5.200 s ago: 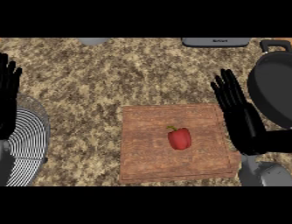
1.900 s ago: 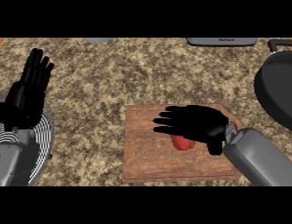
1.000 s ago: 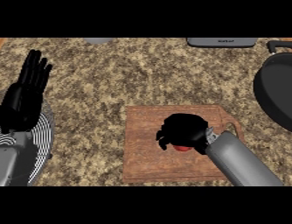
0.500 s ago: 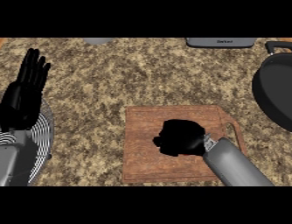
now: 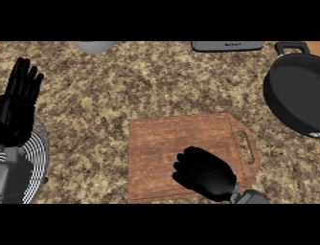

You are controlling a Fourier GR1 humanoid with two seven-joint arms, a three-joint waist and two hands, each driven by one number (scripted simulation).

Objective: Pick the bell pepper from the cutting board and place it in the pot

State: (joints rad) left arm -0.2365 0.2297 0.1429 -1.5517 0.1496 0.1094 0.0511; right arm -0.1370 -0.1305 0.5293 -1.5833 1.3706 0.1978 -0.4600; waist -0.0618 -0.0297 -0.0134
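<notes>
While the left hand (image 5: pixel 11 112) is held open at the view's left edge, fingers straight and pointing up, above a striped plate (image 5: pixel 39 160), the right hand (image 5: pixel 205 173) is bunched over the lower part of the cutting board (image 5: pixel 184 136). Its fingers are curled shut round the bell pepper, which is hidden beneath them. The black pot (image 5: pixel 304 95) is set on the speckled worktop (image 5: pixel 155 81) near the board's right side, well apart from the right hand.

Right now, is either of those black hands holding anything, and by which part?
The right hand is curled over the cutting board; the bell pepper is probably inside, hidden, so the hold cannot be told. The left hand is open, empty.
</notes>
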